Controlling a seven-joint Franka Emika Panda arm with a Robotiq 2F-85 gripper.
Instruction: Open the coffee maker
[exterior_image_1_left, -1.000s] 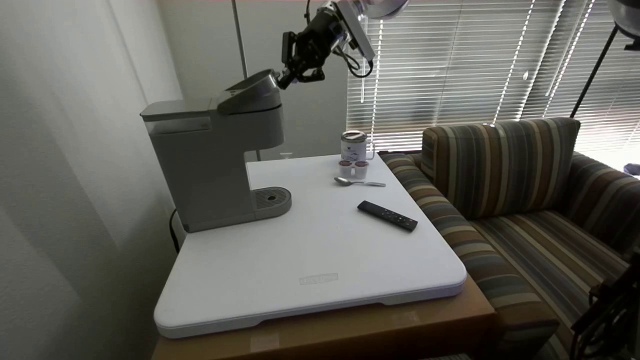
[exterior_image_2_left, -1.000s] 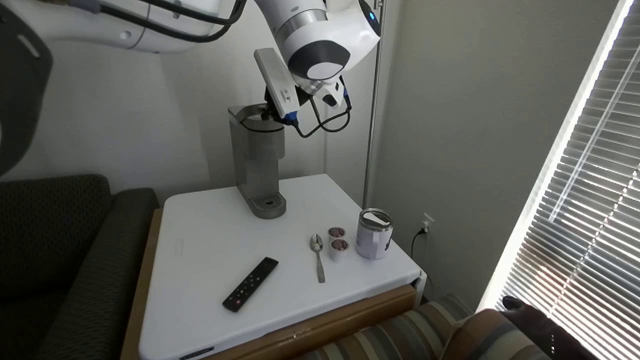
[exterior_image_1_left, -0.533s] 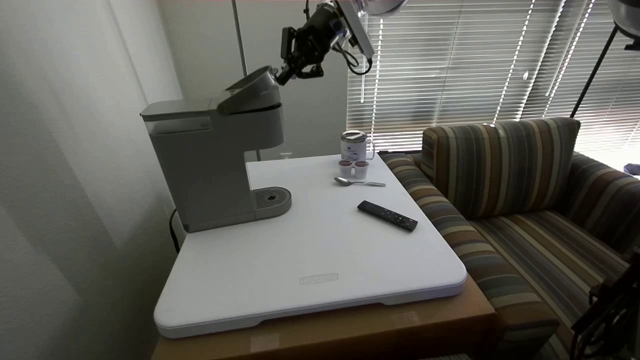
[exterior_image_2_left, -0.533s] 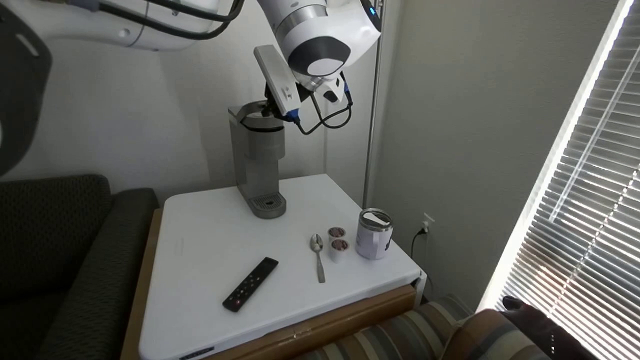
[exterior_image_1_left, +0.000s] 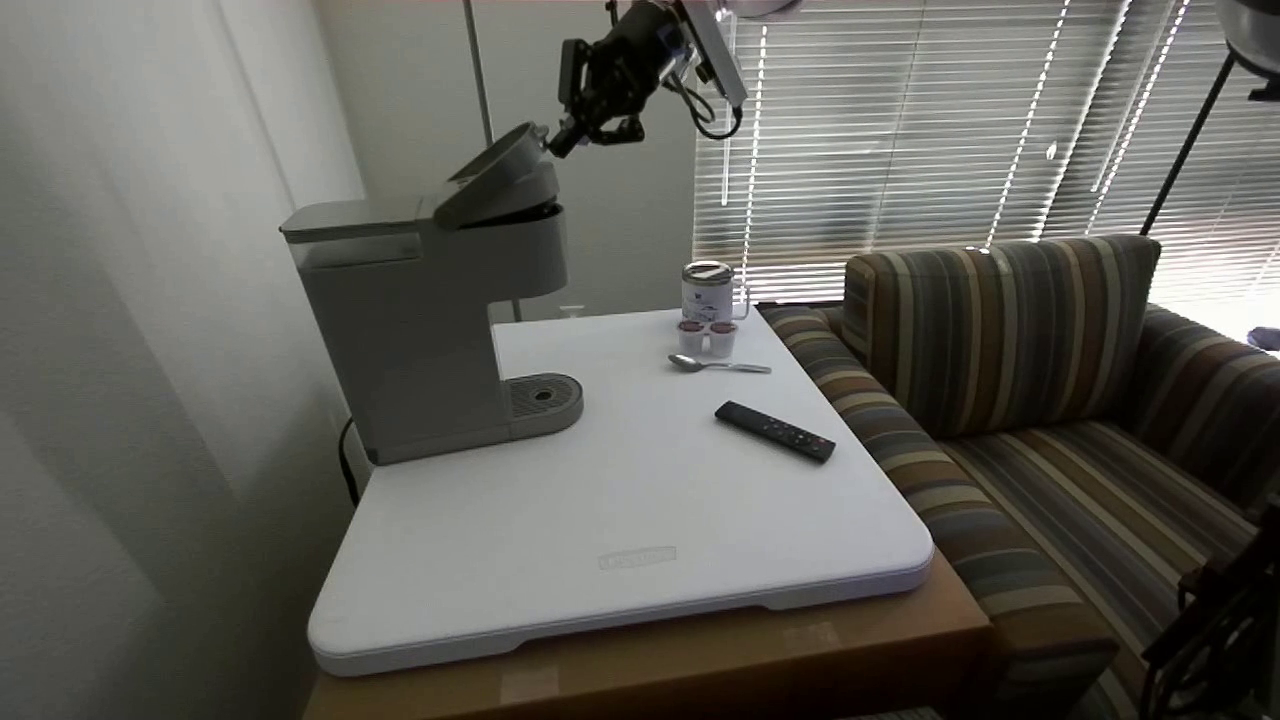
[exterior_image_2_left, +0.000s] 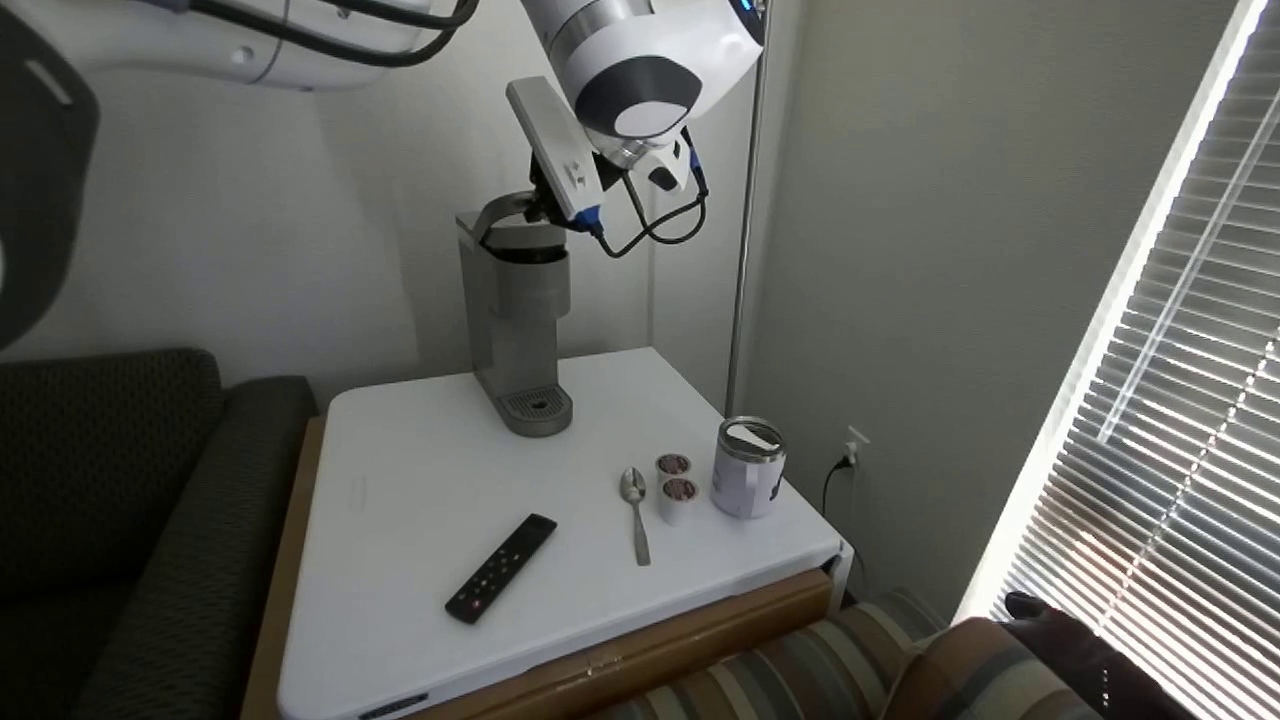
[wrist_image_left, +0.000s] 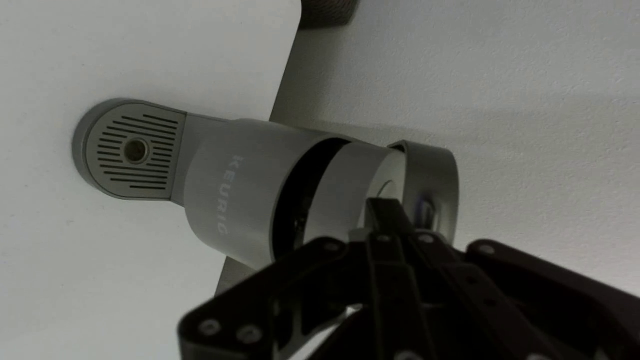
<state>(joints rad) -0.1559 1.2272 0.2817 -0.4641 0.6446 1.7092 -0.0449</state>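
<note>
At the tilted lid (exterior_image_1_left: 500, 192), front side: my gripper (wrist_image_left: 389, 215), fully closed, pinches nothing. Coffee maker (exterior_image_1_left: 430, 340) lies beyond; I'd push up-and-back.

1. The white arm (exterior_image_2_left: 205, 45) extends from the upper left of an exterior view; its wrist (exterior_image_2_left: 650, 85) hangs near the top centre;
2. the gripper (exterior_image_1_left: 566, 138) slants down to the left in an exterior view;
3. its black fingers (wrist_image_left: 385, 212) lie closed together, tips upward in the wrist view.
</note>
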